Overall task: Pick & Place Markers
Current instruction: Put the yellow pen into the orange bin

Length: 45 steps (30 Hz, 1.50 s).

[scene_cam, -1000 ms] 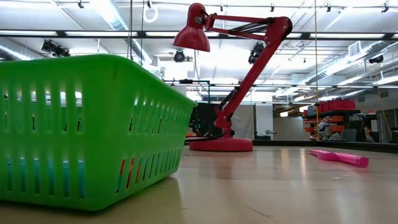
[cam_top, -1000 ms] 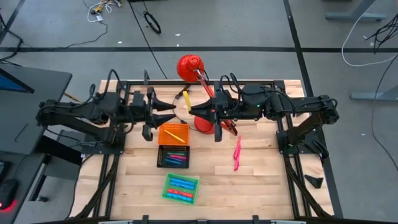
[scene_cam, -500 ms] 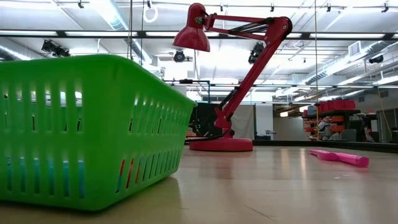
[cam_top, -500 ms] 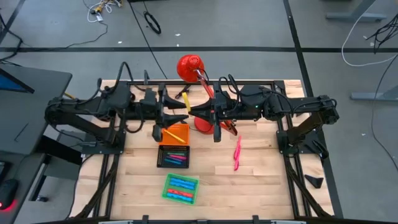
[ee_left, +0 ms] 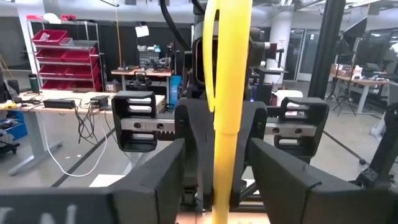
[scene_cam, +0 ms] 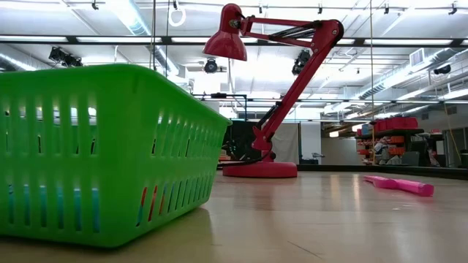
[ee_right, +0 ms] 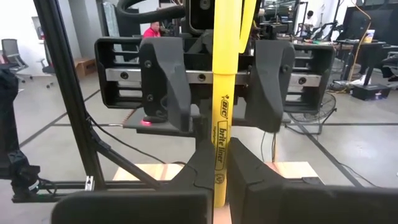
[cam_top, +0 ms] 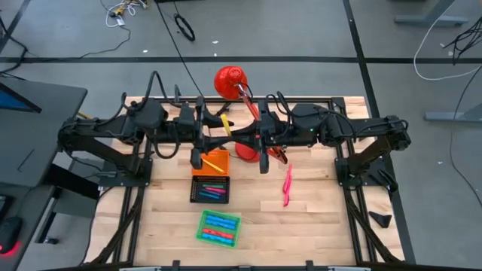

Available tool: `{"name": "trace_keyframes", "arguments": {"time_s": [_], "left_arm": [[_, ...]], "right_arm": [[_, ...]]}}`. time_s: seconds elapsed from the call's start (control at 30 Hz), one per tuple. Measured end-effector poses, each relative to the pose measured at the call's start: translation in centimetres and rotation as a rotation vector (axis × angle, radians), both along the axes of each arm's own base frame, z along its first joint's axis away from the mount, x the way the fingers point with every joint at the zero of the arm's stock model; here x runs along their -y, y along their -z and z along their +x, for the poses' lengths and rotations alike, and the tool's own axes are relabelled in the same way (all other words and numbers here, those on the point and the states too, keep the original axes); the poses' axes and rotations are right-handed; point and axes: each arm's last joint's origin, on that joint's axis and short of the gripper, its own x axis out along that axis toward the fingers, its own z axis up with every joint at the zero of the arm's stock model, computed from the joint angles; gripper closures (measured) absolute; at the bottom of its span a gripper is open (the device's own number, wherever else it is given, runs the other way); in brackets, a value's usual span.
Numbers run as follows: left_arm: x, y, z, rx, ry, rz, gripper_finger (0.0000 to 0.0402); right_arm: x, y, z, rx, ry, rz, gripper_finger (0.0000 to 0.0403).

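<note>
From above, both arms meet over the back of the worktop (cam_top: 316, 218), just beside the red lamp (cam_top: 230, 79). The left hand (cam_top: 218, 140) and right hand (cam_top: 235, 135) face each other tip to tip, with a yellow marker (cam_top: 224, 120) between them. Just left of the lamp's base sits an orange tray (cam_top: 212, 162) with a yellow marker inside, then in front of it a black tray (cam_top: 210, 189) holding pink and blue markers, then a green tray (cam_top: 219, 227) with blue and red ones. A pink marker (cam_top: 287, 185) lies loose on the boards, to the right of the lamp's base. At worktop level, the green tray's slotted wall (scene_cam: 102, 153) fills the near side, the lamp stands behind it, and the pink marker (scene_cam: 400, 185) lies off to the lamp's right; neither hand shows here. In the left wrist view, the yellow marker (ee_left: 226, 93) stands upright in the gap between this hand's fingers (ee_left: 158, 177), which are spread with space either side of it, not yet closed on it. In the right wrist view, the right hand's fingers (ee_right: 200, 169) are clenched on the yellow marker (ee_right: 222, 99), with the left hand facing it behind.
</note>
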Motion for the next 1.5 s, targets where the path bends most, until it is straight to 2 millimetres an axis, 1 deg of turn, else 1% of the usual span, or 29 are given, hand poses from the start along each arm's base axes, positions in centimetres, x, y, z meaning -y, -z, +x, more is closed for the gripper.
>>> {"name": "trace_keyframes", "arguments": {"time_s": [0.1,0.27,0.33,0.63,0.73,0.9,1.03,1.2,1.3,1.5], "left_arm": [[0.0,0.0,0.0,-0.001,-0.002,0.0,0.0251],[0.0,0.0,0.0,0.0,-0.002,0.0,0.034],[-0.1,0.0,0.0,0.0,-0.003,0.003,0.0366],[-0.2,0.1,0.0,-0.008,-0.009,0.0,0.0366],[-0.5,0.4,0.0,-0.043,-0.01,0.001,0.0366],[-1.5,1.0,-0.2,-0.117,0.031,-0.04,0.0366],[-2.3,1.8,-0.2,-0.205,0.057,-0.065,0.0366],[-3.7,3.2,-0.4,-0.346,0.051,-0.08,0.0366],[-4.8,3.5,-0.9,-0.437,0.045,-0.092,0.0366],[-6.5,3.0,-0.8,-0.67,0.028,-0.035,0.0366]], "right_arm": [[0.0,0.0,0.0,0.0,0.0,-0.003,0.0394],[0.0,0.0,0.0,0.001,0.002,-0.011,0.0392],[0.0,0.0,0.0,0.001,0.0,-0.016,0.0384],[0.1,0.1,0.0,-0.009,0.012,-0.022,0.0329],[0.2,-0.1,-0.7,-0.033,0.013,-0.024,0.0314],[0.5,-1.1,-2.6,-0.036,0.012,0.011,0.0296],[0.8,-2.0,-4.7,-0.052,0.014,0.013,0.0288],[1.1,-2.9,-6.6,-0.041,0.023,0.0,0.0288],[1.2,-3.2,-7.2,-0.035,0.024,-0.003,0.0287],[1.3,-3.2,-7.6,-0.053,0.021,-0.034,0.0287]]}}
